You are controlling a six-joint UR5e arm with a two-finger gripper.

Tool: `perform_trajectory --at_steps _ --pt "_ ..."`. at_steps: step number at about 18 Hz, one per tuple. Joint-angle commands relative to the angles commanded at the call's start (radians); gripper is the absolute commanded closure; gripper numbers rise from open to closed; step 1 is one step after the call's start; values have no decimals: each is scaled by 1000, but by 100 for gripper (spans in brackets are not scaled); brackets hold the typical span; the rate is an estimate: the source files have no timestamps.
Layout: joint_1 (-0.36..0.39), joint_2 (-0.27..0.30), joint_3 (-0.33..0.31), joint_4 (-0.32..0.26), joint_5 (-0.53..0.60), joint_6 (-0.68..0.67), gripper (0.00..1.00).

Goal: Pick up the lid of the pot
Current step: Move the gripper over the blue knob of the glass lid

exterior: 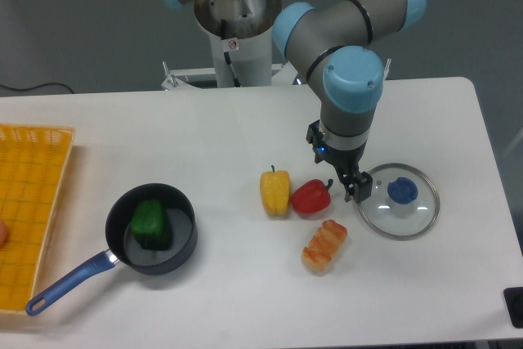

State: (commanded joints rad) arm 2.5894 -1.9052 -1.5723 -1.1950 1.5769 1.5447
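- The claw point(337, 172) hangs toward the right half of the view, its two fingers spread apart, with nothing pinched between them.
- Its fingertips point down toward the table point(221, 292); how high they are above it I cannot tell.
- Just right of the claw in the view is the pot lid point(392, 223), a clear round one lying on the table with its blue knob point(401, 190) facing up. The nearer fingertip overlaps the lid's left edge in the view; whether they touch I cannot tell.
- Just below the claw in the view lies a red pepper-like item point(310, 199).
- Left of that, close beside it, is a yellow pepper-like item point(275, 193), its stem end toward the back.
- Nearer the camera than the red item, a brown, lumpy, oblong item point(325, 246) lies at a slant.
- Well apart, on the left, stands a black pan point(181, 252) holding a dark green item point(150, 225). The pan's blue handle point(72, 281) points toward the lower left.
- At the left edge of the view is a yellow-orange crate point(33, 173), partly cut off, with a small orange item point(2, 232) at the frame's edge.
- Behind the table, the grey robot arm's base point(233, 48) shows at the top.
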Motion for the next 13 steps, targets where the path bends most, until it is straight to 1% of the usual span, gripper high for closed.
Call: perform_trajectory --at_steps 5,8,9,10,11,13 --pt "-2 0 -2 0 2 2 0" --pt "-2 0 -24 -3 6 -3 0" --pt "8 2 -28 -5 6 -14 0" --pt "32 3 -37 -9 6 -17 0" --pt "49 6 -40 -21 6 -17 0" --pt "69 11 -46 -26 6 -17 0"
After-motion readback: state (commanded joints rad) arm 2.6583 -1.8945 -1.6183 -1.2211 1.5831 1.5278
